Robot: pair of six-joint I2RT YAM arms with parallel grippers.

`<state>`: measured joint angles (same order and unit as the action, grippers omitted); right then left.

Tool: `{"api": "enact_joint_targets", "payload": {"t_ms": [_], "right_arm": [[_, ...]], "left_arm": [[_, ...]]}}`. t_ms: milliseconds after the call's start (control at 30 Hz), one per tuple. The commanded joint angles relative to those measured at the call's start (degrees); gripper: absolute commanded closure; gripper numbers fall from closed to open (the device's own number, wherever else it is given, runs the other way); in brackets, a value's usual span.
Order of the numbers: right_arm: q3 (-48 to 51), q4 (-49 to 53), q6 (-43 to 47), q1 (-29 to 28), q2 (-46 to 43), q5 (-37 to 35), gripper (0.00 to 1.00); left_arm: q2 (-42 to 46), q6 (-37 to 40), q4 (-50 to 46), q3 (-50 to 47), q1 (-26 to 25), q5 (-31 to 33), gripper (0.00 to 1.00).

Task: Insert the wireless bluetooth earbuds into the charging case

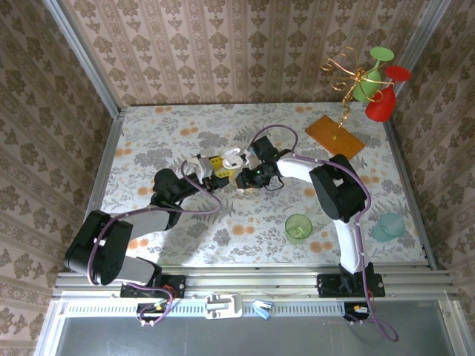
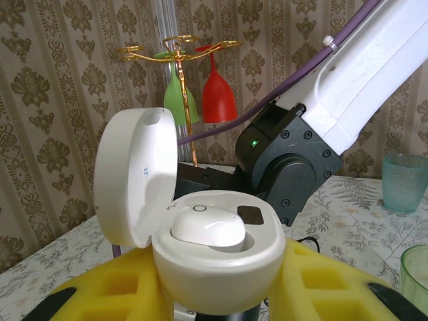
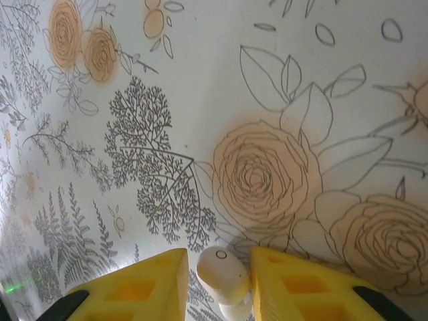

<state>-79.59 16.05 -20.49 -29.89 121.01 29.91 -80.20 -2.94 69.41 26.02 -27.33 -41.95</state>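
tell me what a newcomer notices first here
The open white charging case, one earbud already seated, sits in the left gripper mid-table. The right gripper straddles a second earbud at the floral table. A red glass and a green glass hang on a gold rack far right.

Left end effector (image 2: 217, 294) clamps open case (image 2: 221, 257), earbud (image 2: 207, 231) seated inside

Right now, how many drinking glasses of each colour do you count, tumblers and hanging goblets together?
Green: 2 (green tumbler, green goblet)
Red: 1 (red goblet)
Pale blue: 1 (pale blue tumbler)
Total: 4
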Motion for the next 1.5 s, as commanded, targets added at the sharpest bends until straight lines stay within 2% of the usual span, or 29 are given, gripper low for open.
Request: {"api": "enact_joint_targets", "payload": {"t_ms": [0,300,500,900,1200,1467], "right_arm": [[1.3,1.9,0.8,-0.3,-2.1,1.4,0.73],[1.1,2.4,0.9,-0.4,-1.5,1.1,0.84],[1.5,2.1,0.6,-0.6,-3.4,-0.6,0.87],[8.7,0.6,0.7,-0.3,-19.2,-12.4,0.88],[10.6,4.8,1.4,-0.3,-30.8,-14.8,0.87],[8.2,5.9,1.2,-2.4,-37.6,-13.8,0.86]], "left_arm": [[-0.6,-0.3,2.3,1.6,-0.2,-0.3,0.80],[-0.9,-0.4,2.6,1.5,-0.2,-0.2,0.79],[-1.0,-0.3,2.7,1.4,-0.1,0.4,0.80],[-1.4,-1.3,2.7,0.8,0.8,1.3,0.79],[-2.0,-2.5,1.1,-0.2,4.6,4.6,0.79],[-2.4,-2.8,-2.0,0.4,4.7,4.6,0.79]]}}
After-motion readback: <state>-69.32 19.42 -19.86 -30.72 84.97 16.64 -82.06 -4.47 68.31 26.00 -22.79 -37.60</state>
